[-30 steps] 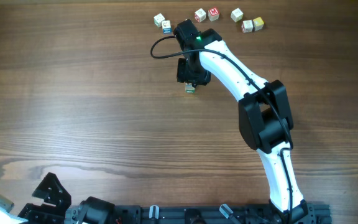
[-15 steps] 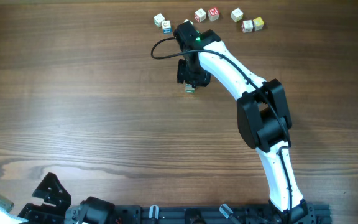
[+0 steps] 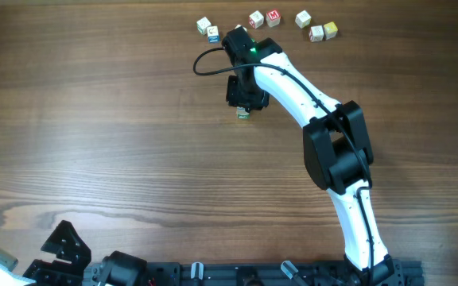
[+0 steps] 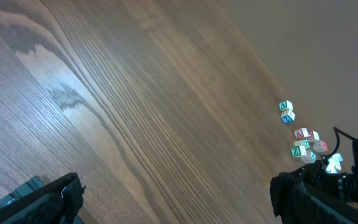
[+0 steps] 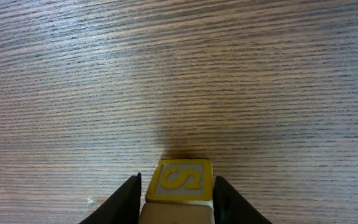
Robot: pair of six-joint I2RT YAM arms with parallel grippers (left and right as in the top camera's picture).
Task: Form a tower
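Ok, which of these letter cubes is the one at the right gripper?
The yellow S cube, the only one between the fingers of the right gripper. The other cubes lie scattered farther back, untouched.

The right arm has glossy white, rounded links joined by boxy black housings. A thin black cable loops off its black wrist, where a small green light glows. Its fingers are black and tapered. The left arm is black and angular, with a white piece beside it. A black base rail carries both.
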